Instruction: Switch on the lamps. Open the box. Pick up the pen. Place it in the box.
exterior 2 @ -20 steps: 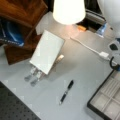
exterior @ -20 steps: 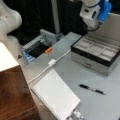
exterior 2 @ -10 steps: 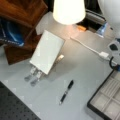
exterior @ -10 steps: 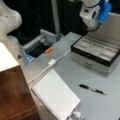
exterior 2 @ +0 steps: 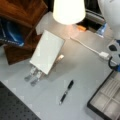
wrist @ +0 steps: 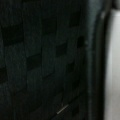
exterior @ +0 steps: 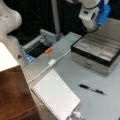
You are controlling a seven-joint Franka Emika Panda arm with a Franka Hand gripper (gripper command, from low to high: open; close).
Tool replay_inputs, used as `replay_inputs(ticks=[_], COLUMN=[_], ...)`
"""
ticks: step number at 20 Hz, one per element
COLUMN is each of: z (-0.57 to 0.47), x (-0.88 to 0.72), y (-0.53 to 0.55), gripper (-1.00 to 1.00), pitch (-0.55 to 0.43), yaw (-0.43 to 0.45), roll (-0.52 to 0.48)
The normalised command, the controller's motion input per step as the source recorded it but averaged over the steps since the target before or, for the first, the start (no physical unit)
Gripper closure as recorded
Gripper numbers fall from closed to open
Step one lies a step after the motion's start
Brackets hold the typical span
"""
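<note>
The box (exterior: 90, 63) stands open at a front view's right, its lid (exterior: 112, 28) raised behind the pale compartments, which hold nothing; its corner also shows (exterior 2: 107, 100). The black pen (exterior: 91, 89) lies flat on the grey table in front of the box, and it appears again left of the box (exterior 2: 66, 92). A lamp shade (exterior 2: 68, 10) glows bright. My gripper (exterior: 93, 23) hangs above the box's back edge, near the lid, far from the pen; its fingers do not show. The wrist view is filled by a dark woven surface.
A white flat slab (exterior: 56, 96) leans on a stand left of the pen. A white cable (exterior: 51, 62) crosses the table. A dark tray with a blue inside (exterior: 37, 48) and an orange piece (exterior: 48, 50) sit behind. Wooden furniture (exterior: 12, 97) borders the left.
</note>
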Motion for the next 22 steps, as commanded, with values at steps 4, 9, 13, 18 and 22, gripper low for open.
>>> replay_inputs(ticks=[4, 9, 13, 18, 22], z=[0.03, 0.0, -0.03, -0.01, -0.04], x=[-0.03, -0.04, -0.04, -0.02, 0.0], y=[0.08, 0.12, 0.16, 0.21, 0.26], gripper=[-1.0, -1.0, -1.0, -1.0, -1.0], pitch=[0.016, 0.0, -0.016, -0.041, -0.062], yaw=[0.07, 0.045, 0.03, 0.009, 0.012], roll=[-0.136, -0.198, -0.248, -0.269, -0.265])
